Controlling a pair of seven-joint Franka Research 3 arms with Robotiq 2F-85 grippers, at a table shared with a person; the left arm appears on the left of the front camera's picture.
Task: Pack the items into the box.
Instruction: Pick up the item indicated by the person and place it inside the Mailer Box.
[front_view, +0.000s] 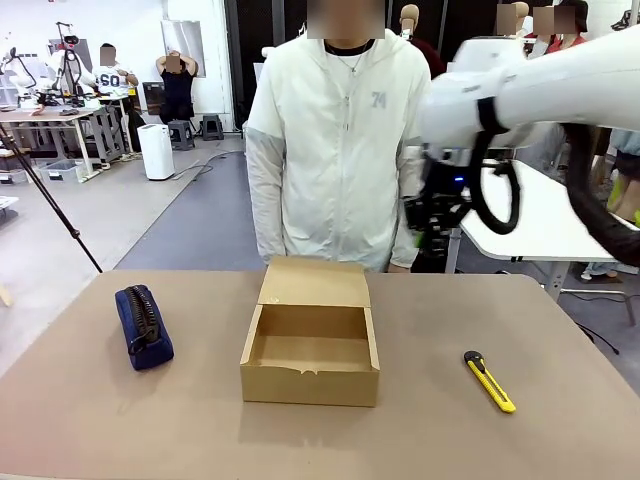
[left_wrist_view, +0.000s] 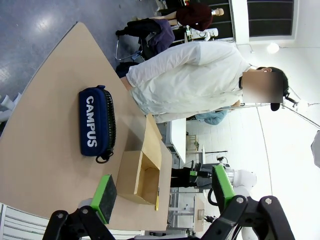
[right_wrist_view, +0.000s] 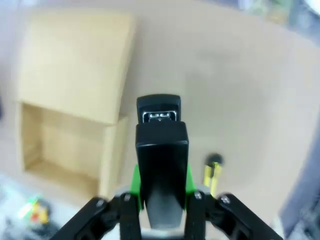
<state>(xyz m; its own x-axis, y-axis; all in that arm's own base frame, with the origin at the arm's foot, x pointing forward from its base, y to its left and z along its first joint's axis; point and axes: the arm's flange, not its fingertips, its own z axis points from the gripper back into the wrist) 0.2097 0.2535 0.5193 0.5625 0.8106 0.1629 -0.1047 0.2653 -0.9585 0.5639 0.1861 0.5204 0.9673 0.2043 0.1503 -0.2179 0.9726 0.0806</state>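
The brown cardboard box (front_view: 310, 345) stands open in the middle of the table, its flap lid leaning back and its inside bare. A navy zippered pouch (front_view: 143, 325) lies to its left, a yellow-and-black utility knife (front_view: 489, 380) to its right. My right gripper (front_view: 432, 222) hangs high above the table's far right, in front of the person. In the right wrist view it (right_wrist_view: 161, 187) is shut on the black stapler (right_wrist_view: 161, 150), above the table between the box (right_wrist_view: 70, 100) and the knife (right_wrist_view: 212, 175). My left gripper (left_wrist_view: 162, 192) is open, high and pointing sideways toward the pouch (left_wrist_view: 97, 122) and box (left_wrist_view: 142, 175).
A person in a white jacket (front_view: 340, 150) stands at the table's far edge, just behind the box. The tan table (front_view: 120, 420) has bare surface in front of the box and around the knife. A white table (front_view: 530, 215) stands behind at right.
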